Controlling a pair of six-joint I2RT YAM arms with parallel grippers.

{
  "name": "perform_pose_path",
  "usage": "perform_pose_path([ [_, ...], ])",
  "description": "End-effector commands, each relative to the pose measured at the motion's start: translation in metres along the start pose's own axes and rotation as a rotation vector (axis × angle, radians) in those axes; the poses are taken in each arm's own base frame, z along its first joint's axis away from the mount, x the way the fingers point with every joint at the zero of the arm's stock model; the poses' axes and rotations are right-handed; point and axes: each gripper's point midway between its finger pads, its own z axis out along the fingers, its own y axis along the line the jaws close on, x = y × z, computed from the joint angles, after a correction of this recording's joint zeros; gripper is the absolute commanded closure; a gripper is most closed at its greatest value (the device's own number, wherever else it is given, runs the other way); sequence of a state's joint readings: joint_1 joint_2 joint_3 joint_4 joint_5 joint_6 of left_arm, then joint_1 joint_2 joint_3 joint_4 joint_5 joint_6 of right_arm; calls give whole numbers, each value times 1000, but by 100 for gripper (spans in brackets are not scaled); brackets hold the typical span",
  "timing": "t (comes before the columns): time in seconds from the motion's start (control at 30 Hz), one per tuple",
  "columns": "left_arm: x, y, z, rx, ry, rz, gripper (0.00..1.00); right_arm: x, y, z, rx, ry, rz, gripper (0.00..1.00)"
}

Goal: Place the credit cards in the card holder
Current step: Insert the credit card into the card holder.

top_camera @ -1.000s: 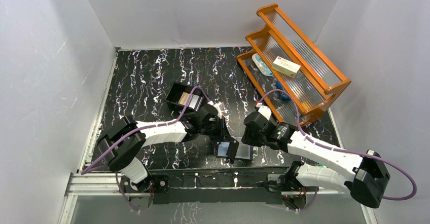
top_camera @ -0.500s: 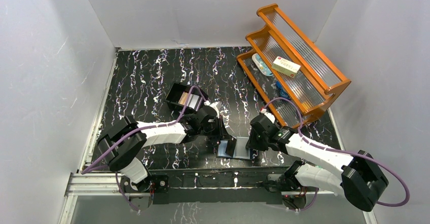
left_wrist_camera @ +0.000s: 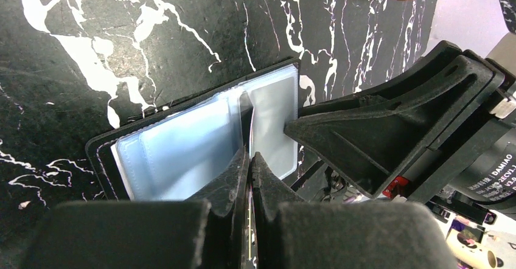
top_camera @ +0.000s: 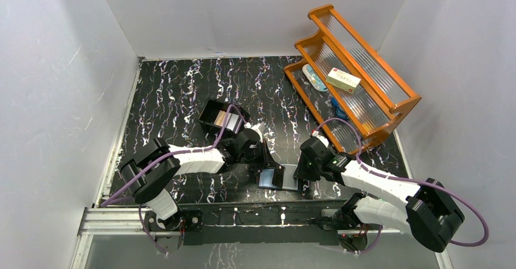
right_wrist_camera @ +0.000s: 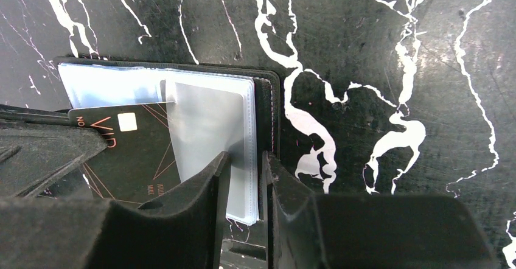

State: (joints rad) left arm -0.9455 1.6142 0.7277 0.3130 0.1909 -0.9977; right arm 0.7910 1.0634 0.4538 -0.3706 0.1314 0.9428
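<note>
The card holder (top_camera: pixel 281 178) lies open near the table's front edge, its blue-lined slots (left_wrist_camera: pixel 176 153) and clear sleeves (right_wrist_camera: pixel 207 117) facing up. My left gripper (top_camera: pixel 268 162) (left_wrist_camera: pixel 251 154) is shut on a black credit card (right_wrist_camera: pixel 137 153), seen edge-on (left_wrist_camera: pixel 249 220) between its fingers. The card's far end is at the holder's middle fold. My right gripper (top_camera: pixel 302 173) (right_wrist_camera: pixel 244 156) has its jaws a narrow gap apart, straddling the right edge of the sleeve stack. More credit cards (top_camera: pixel 226 120) sit in a black box.
The black box (top_camera: pixel 213 114) stands behind the left arm. An orange wooden rack (top_camera: pixel 365 92) at the right rear holds a cream-and-red carton (top_camera: pixel 344 80) and small items. White walls enclose the black marbled table (top_camera: pixel 176 86).
My right gripper has come down onto the holder's right half, and its jaws have narrowed. The left gripper stays at the fold with the card.
</note>
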Motion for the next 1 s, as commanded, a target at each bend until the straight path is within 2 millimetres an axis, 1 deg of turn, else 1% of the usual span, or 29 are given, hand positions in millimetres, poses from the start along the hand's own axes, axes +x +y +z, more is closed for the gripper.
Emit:
perform_pose_path([
  [0.0, 1, 2, 2, 15, -18, -20, 100, 6, -7, 7, 12, 14, 6, 67],
  [0.2, 1, 14, 4, 16, -62, -34, 100, 10, -9, 9, 12, 24, 11, 67],
  [0.3, -4, 16, 6, 16, -92, -30, 100, 12, -10, 10, 11, 29, 14, 67],
  [0.4, -8, 23, 7, -12, -124, -17, 100, 13, -11, 11, 9, 32, 16, 67],
  [0.63, -11, 30, 9, -35, -144, -9, 100, 15, -12, 12, 9, 36, 15, 68],
  [0.8, -15, 39, 8, -79, -172, 4, 100, 16, -12, 13, 7, 42, 18, 68],
  [0.97, -19, 42, 4, -96, -198, 6, 100, 17, -12, 14, 6, 46, 20, 68],
])
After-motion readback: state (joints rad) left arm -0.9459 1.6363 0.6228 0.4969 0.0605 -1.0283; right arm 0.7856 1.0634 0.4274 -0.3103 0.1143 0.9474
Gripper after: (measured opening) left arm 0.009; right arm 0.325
